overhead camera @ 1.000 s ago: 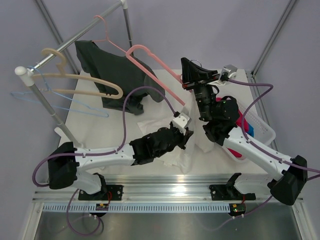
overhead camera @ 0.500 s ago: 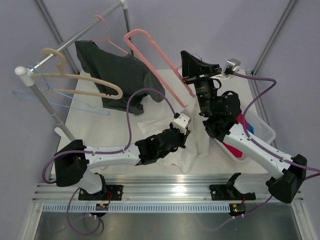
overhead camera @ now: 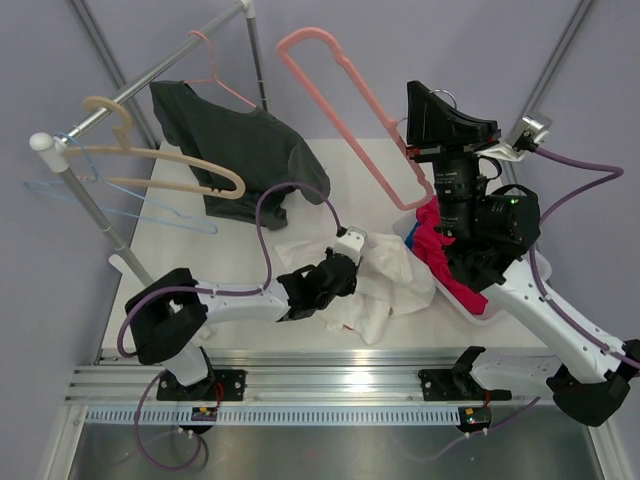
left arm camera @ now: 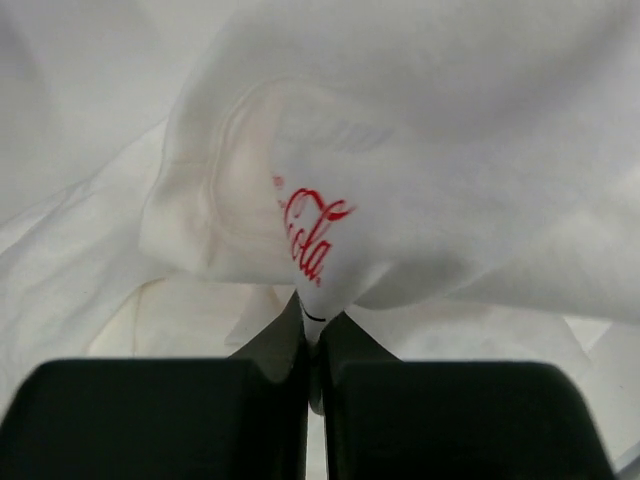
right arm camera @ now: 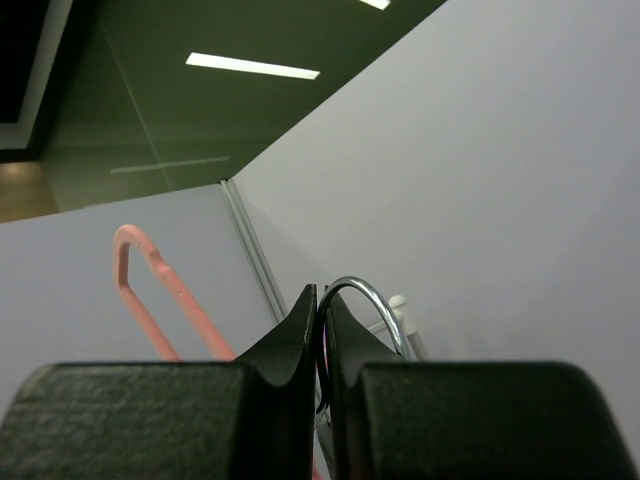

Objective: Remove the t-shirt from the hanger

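Note:
The white t-shirt (overhead camera: 385,285) lies crumpled on the table, off the hanger. My left gripper (overhead camera: 350,262) is shut on a fold of it. The left wrist view shows the fabric (left arm camera: 420,150) pinched between the jaws, with red script lettering (left arm camera: 308,232) just above them. The salmon-pink hanger (overhead camera: 350,95) hangs bare in the air, well above the table. My right gripper (overhead camera: 440,112) is raised and shut on its chrome hook (right arm camera: 378,298). A pink arm of the hanger (right arm camera: 150,285) shows to the left in the right wrist view.
A dark grey t-shirt (overhead camera: 240,150) hangs on the clothes rail (overhead camera: 150,70) at the back left, with a thick beige hanger (overhead camera: 170,160) and a light-blue wire hanger (overhead camera: 150,210). A magenta garment (overhead camera: 435,245) lies in a white basket (overhead camera: 478,312) under my right arm.
My right gripper has lifted the hanger up and to the right, clear of the t-shirt. The t-shirt has slid off and dropped onto the table, still held by my left gripper.

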Available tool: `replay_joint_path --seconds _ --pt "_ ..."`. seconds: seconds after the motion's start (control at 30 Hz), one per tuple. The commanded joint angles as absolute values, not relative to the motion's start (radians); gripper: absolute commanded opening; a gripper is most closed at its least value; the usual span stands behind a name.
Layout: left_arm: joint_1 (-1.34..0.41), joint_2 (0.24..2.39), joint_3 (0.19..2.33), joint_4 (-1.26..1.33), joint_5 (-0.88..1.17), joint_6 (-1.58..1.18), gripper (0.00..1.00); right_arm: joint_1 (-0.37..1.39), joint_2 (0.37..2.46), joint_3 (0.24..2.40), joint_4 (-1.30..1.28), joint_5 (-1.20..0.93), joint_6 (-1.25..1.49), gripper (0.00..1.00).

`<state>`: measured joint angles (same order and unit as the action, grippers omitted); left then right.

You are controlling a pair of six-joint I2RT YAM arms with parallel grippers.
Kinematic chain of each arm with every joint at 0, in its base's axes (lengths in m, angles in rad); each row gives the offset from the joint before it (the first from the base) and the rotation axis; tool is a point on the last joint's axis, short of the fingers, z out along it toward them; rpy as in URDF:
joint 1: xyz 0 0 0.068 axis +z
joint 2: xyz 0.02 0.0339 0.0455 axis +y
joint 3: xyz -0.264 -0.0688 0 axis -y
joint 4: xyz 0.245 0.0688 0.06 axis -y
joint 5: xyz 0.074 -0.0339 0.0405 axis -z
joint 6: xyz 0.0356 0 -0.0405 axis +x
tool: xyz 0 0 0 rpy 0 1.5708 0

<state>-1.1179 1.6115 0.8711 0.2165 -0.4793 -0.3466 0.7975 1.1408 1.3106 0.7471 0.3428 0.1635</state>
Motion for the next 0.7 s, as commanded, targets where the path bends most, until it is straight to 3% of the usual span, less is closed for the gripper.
replay_joint_path --seconds 0.0,0.03,0.1,0.13,0.2,0.3,0.37,0.67 --pt "-1.028 1.618 0.917 0.238 -0.499 -0.391 0.0 0.788 1.074 1.324 0.544 0.388 0.117 0.0" --pt "-1.008 1.615 0.91 0.247 -0.433 -0.402 0.01 0.787 1.053 1.313 0.505 0.391 0.104 0.0" --pt "-0.973 1.606 0.905 0.249 -0.388 -0.417 0.11 0.788 0.979 1.279 0.431 0.384 0.091 0.0" --pt "-0.951 1.598 0.908 0.232 -0.376 -0.42 0.32 0.788 0.954 1.257 0.369 0.379 0.086 0.0" --pt "-0.939 1.577 0.916 0.201 -0.364 -0.41 0.62 0.788 0.878 1.243 0.272 0.374 0.095 0.0" --pt "-0.937 1.508 0.927 0.158 -0.31 -0.384 0.81 0.788 0.812 1.253 0.129 0.379 0.107 0.0" --pt "-0.939 1.453 0.92 0.126 -0.232 -0.388 0.98 0.788 0.79 1.282 0.042 0.376 0.106 0.0" --pt "-1.009 1.027 0.92 -0.032 0.124 -0.35 0.99 0.79 0.556 1.351 -0.511 0.195 0.161 0.0"
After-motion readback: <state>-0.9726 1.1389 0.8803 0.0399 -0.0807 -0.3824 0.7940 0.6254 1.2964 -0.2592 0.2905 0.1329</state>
